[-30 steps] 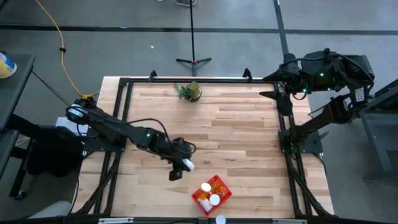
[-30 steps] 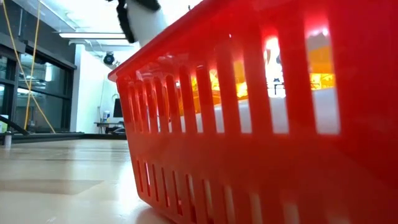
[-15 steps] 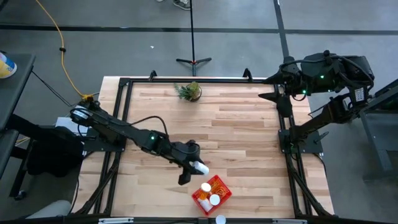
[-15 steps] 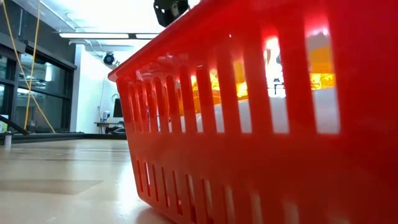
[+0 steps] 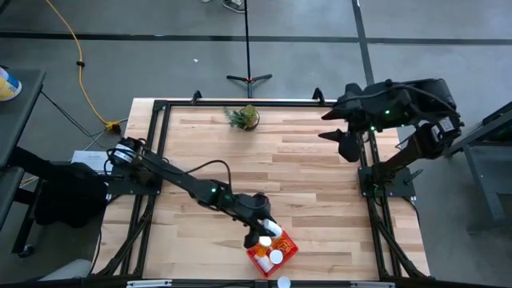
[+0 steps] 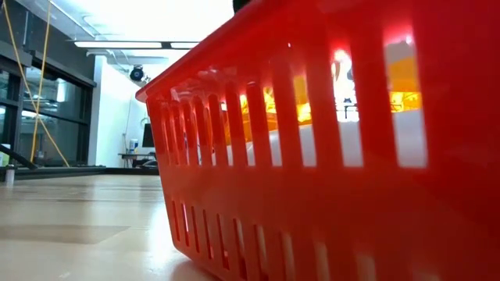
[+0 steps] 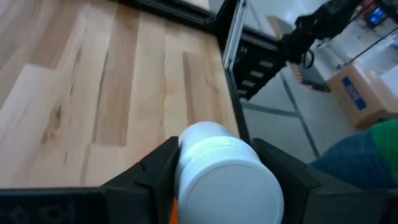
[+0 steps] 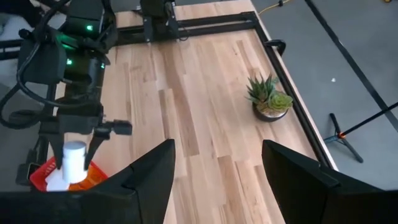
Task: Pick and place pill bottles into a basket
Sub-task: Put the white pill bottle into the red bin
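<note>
The red basket stands near the table's near edge and fills the low view. It holds pill bottles with white caps and orange bodies. My left gripper is over the basket's left rim, shut on a pill bottle. This also shows in the right wrist view. Another white cap lies at the table's near edge. My right gripper is open and empty, above the table's far right part. My left gripper pinches the pill bottle between its two fingers. They lie on either side of the white cap, along the bottle, and the cap end points up and back toward the left wrist camera. The fingers slant down from the table's left. The bottle is lifted clear, above the basket.
A small green potted plant stands at the table's far edge, also in the right wrist view. Black frame rails run along the table's sides. Bare wood lies between the basket and the plant.
My left gripper has carried the pill bottle toward the table's right and near edges, from left of the basket to over its left rim, still shut on it. My right arm has swung a little toward the table's left and near side.
</note>
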